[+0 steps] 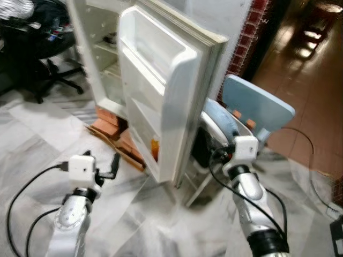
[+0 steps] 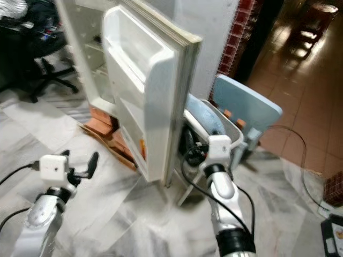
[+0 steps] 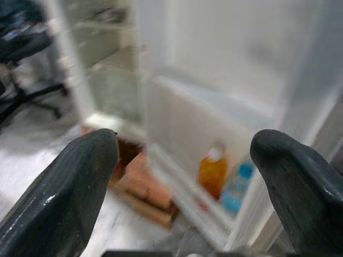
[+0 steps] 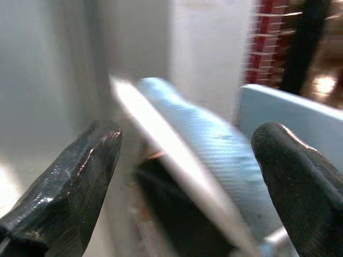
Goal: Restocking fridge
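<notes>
A white fridge door (image 1: 166, 91) stands swung open toward the robot, its edge facing the camera and its inner shelves turned toward the robot's left. In the lowest door shelf sit an orange bottle (image 3: 213, 172) and a blue-capped clear bottle (image 3: 236, 188), both upright, side by side and close enough that they may touch. The left gripper (image 1: 113, 165) hangs low over the marble floor (image 1: 32, 139), its two black fingers spread apart and holding nothing; it points toward that door shelf, with the bottles ahead of it and a little to its right, near but not touching. The right gripper (image 4: 187, 176) is on the far side of the door, behind its outer face, beside a pale blue chair (image 1: 257, 107); its fingers are also spread and empty. The door stands between the right gripper and the bottles, so the left arm looks the better placed to reach the shelf. The bottles' long axes run vertically, so a level, sideways grasp would probably suit them.
</notes>
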Robot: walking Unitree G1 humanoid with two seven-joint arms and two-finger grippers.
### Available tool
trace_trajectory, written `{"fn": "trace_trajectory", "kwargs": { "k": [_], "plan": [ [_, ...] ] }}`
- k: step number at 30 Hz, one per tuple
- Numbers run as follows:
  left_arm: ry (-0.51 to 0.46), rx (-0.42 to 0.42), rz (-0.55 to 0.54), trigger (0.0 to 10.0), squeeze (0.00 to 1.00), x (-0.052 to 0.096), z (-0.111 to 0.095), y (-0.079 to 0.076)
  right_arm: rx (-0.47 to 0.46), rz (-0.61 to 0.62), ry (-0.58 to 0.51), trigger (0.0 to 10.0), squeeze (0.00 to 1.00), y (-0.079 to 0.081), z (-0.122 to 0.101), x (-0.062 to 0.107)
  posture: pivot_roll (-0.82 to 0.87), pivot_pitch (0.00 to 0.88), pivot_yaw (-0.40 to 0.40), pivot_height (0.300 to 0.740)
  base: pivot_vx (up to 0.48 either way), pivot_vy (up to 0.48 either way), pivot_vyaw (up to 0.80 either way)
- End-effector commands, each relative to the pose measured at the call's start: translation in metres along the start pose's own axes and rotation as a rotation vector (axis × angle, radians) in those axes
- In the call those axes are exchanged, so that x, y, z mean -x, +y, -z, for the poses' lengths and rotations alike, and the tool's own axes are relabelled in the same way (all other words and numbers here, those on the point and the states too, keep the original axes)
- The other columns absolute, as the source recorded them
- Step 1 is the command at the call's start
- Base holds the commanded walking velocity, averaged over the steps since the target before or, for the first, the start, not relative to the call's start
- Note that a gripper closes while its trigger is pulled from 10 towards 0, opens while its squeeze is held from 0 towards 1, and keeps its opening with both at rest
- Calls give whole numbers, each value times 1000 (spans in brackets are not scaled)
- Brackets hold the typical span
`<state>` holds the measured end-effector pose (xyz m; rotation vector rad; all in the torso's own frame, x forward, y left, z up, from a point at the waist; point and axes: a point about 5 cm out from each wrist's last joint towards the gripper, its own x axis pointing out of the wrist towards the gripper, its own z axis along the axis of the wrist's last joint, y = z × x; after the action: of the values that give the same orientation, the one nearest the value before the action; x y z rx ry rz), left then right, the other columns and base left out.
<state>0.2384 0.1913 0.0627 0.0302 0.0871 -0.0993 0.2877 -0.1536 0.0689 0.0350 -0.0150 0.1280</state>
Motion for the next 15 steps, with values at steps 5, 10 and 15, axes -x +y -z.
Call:
{"fn": "trace_trajectory", "kwargs": {
  "k": [5,10,15],
  "plan": [
    [20,22,17,10000,0,0,5,-9,22,9,10,10000,0,-8,1,2,58,0,-34,740,348,0,0],
    [36,23,13,10000,0,0,8,-11,26,8,10,10000,0,-9,1,0,58,0,-36,740,0,0,0],
    [51,24,3,10000,0,0,11,-12,17,18,9,10000,0,-8,-3,-9,60,0,-35,740,0,0,0]
  ]
}}
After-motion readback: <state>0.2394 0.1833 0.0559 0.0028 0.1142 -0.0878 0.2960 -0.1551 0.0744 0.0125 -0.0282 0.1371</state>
